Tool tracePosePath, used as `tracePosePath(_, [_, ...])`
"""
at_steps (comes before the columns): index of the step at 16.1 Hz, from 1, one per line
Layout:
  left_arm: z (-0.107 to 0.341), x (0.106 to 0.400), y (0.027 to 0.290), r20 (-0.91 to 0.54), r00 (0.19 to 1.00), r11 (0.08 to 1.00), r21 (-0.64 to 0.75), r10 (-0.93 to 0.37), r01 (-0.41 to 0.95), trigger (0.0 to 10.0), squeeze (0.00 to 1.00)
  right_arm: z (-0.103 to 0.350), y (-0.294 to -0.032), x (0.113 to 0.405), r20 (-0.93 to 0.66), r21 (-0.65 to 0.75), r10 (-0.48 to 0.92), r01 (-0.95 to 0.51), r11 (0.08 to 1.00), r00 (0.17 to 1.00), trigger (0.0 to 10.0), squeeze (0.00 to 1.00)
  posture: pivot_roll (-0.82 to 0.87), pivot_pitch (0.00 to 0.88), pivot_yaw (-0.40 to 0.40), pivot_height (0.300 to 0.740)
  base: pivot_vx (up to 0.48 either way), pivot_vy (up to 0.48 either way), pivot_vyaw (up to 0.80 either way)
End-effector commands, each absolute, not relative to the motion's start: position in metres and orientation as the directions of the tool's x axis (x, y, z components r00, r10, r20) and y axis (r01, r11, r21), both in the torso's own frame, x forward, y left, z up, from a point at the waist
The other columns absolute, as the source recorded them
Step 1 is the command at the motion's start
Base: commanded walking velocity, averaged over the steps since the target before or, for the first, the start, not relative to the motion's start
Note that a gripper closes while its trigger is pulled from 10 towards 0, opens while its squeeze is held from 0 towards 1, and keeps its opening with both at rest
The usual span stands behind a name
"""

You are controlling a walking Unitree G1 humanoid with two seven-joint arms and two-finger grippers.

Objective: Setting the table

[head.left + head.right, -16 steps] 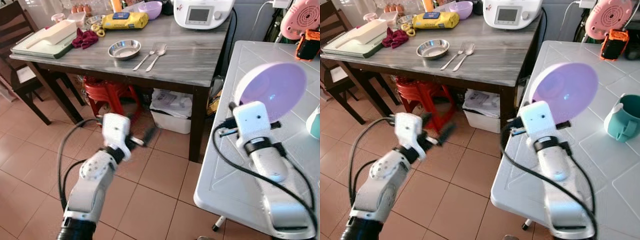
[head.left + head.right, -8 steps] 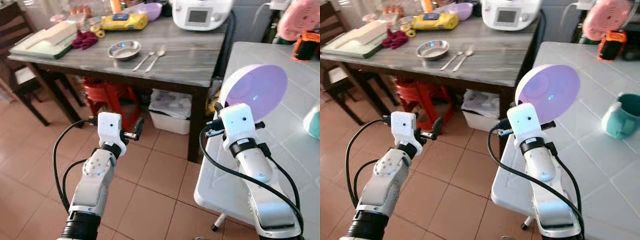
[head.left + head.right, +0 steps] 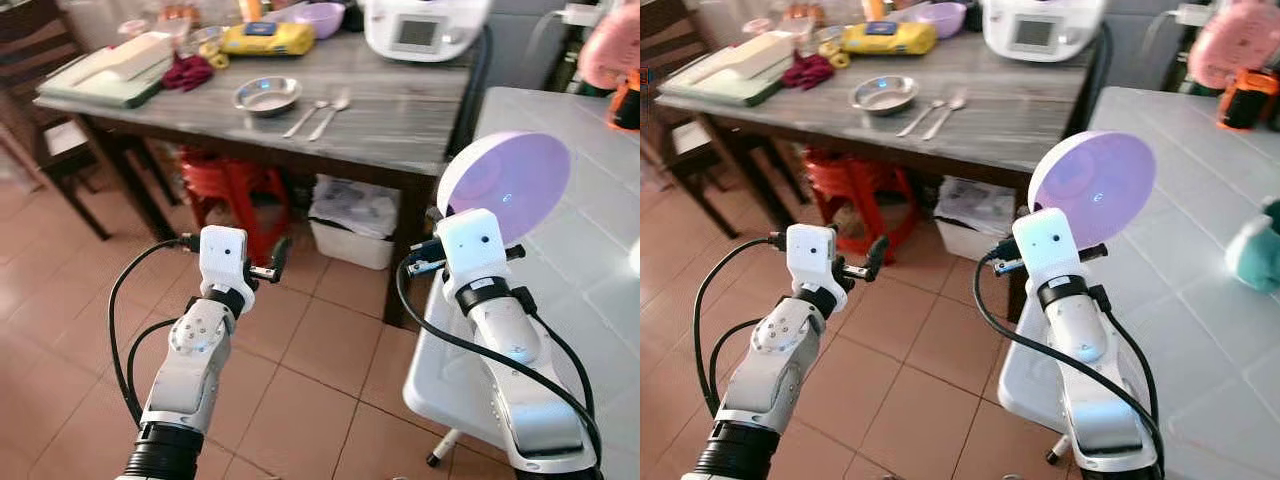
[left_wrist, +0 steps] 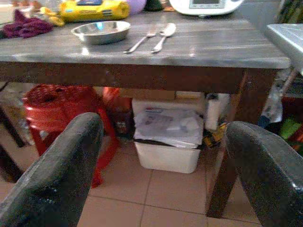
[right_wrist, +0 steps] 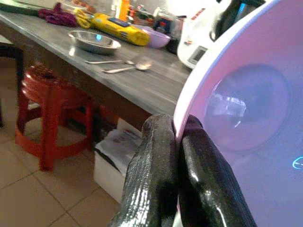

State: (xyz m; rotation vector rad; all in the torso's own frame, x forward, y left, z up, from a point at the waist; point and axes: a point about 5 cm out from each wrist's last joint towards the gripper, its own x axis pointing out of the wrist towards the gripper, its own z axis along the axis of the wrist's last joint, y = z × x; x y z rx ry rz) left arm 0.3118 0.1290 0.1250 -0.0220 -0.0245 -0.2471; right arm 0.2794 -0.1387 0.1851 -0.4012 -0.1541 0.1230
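My right gripper (image 5: 177, 137) is shut on the rim of a round lilac bowl (image 3: 505, 185), which it holds upright above the near-left edge of the white tiled table (image 3: 590, 300). My left gripper (image 4: 161, 156) is open and holds nothing; it hangs over the tiled floor, pointing at the grey wooden table (image 3: 400, 115). On that table lie a steel bowl (image 3: 267, 95), a fork (image 3: 305, 113) and a spoon (image 3: 335, 108), side by side.
Under the grey table stand a red stool (image 3: 225, 185) and a white bin (image 3: 350, 235). On its far side are a white appliance (image 3: 425, 25), a purple bowl (image 3: 323, 17), a yellow pack (image 3: 265, 38), a dark red cloth (image 3: 190, 72) and a tray (image 3: 105, 70). A teal mug (image 3: 1255, 255) stands on the white table.
The camera has shifted a little. My left arm, blurred a second ago, now holds still with its gripper open. The bowl stays in my right gripper, a bit further left.
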Motion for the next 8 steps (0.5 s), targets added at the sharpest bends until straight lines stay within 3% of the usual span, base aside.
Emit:
tracePosePath(1, [0.1244, 0.3136, 0.1346, 0.013, 0.972, 0.972, -0.007, -0.234, 0.234, 10.0, 0.00, 0.1850, -0.1347, 0.2795, 0.135, -0.391, 0.161, -0.097, 0.915, 0.978, 10.0, 0.00, -0.13, 0.071, 0.117, 0.740, 0.000, 0.000, 0.00])
tracePosePath(3, [0.1243, 0.3137, 0.1345, 0.007, 0.972, 0.972, -0.005, -0.233, 0.233, 10.0, 0.00, 0.1835, -0.1359, 0.2796, 0.132, -0.388, 0.154, -0.092, 0.917, 0.979, 10.0, 0.00, -0.13, 0.072, 0.120, 0.740, 0.000, 0.000, 0.00])
tracePosePath(8, [0.1244, 0.3133, 0.1339, 0.000, 0.971, 0.971, -0.006, -0.237, 0.237, 10.0, 0.00, 0.1823, -0.1374, 0.2809, 0.132, -0.386, 0.150, -0.088, 0.918, 0.980, 10.0, 0.00, -0.13, 0.072, 0.120, 0.740, -0.281, 0.000, 0.00])
